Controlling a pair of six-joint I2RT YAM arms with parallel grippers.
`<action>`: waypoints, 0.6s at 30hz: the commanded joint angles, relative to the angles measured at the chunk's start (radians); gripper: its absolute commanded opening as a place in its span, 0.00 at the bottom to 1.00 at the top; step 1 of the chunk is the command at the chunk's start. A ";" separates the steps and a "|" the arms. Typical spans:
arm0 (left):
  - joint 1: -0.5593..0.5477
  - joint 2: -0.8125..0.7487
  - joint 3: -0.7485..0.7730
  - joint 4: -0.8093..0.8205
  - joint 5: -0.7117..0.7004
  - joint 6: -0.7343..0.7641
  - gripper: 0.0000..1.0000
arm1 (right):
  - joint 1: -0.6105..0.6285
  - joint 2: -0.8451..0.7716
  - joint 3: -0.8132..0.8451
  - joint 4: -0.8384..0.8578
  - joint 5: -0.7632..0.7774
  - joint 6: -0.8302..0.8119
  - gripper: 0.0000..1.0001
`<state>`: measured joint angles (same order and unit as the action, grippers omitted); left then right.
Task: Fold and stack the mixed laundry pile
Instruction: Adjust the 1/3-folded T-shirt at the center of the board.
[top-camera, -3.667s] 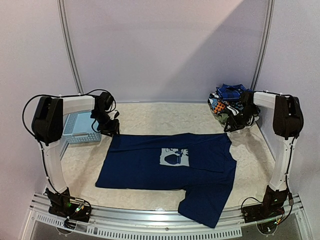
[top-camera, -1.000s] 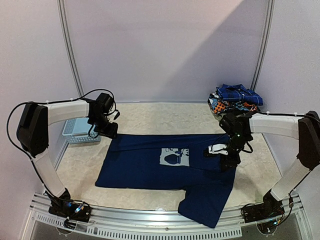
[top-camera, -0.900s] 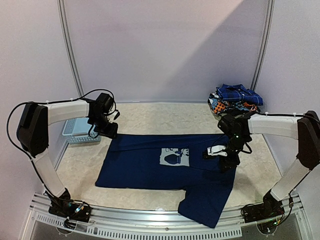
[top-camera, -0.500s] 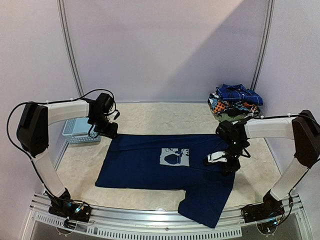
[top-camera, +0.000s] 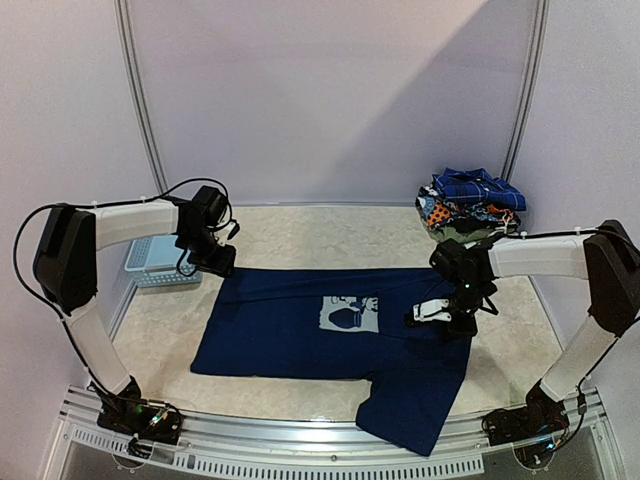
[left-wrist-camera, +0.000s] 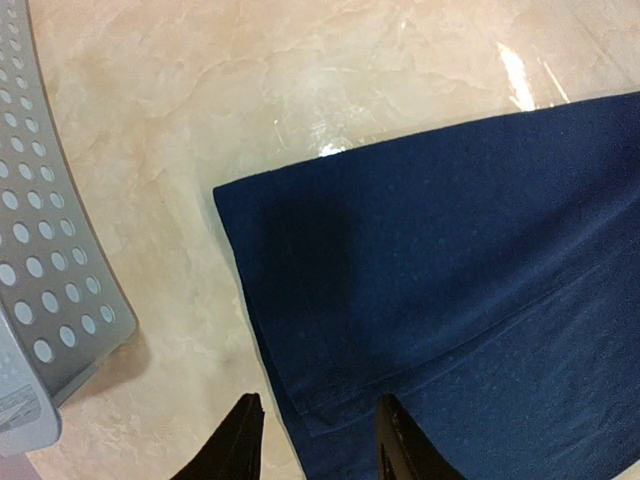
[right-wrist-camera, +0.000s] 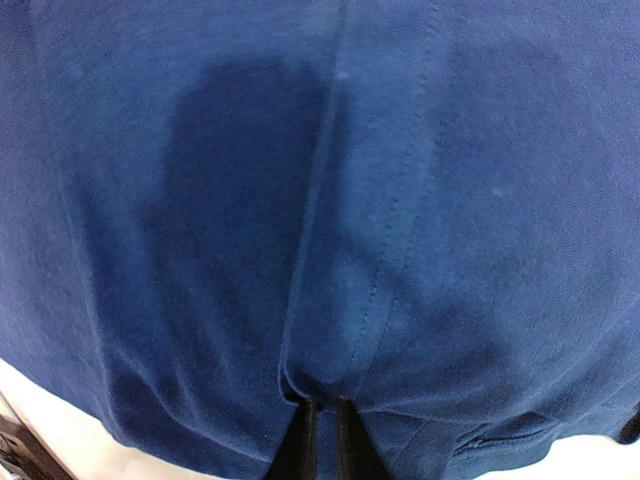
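Navy T-shirt (top-camera: 300, 340): seam fold pinched by right pincer (right-wrist-camera: 322, 425), clear only from wrist view; hem below parted, empty left pincer (left-wrist-camera: 318, 435).

Soft light; table (left-wrist-camera: 520, 75) glare; shadow on navy T-shirt (right-wrist-camera: 400, 150).

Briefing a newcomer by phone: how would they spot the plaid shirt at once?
On the marbled table, look to the far right corner, where a heap of garments sits. The plaid shirt lies on top, blue with dark checks, unlike the orange-patterned pieces beneath it.
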<state>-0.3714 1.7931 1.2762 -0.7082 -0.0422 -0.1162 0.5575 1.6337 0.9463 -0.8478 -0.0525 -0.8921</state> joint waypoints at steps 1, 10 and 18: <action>-0.012 -0.006 -0.012 0.008 -0.004 0.009 0.40 | 0.012 -0.003 0.008 0.001 -0.002 0.011 0.03; -0.012 -0.007 -0.015 0.011 -0.004 0.009 0.40 | 0.028 -0.086 0.031 -0.076 -0.015 0.012 0.00; -0.013 -0.003 -0.017 0.013 0.000 0.009 0.40 | 0.028 -0.126 0.034 -0.111 -0.004 -0.003 0.00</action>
<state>-0.3714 1.7931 1.2758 -0.7082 -0.0422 -0.1162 0.5762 1.5322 0.9627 -0.9218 -0.0574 -0.8845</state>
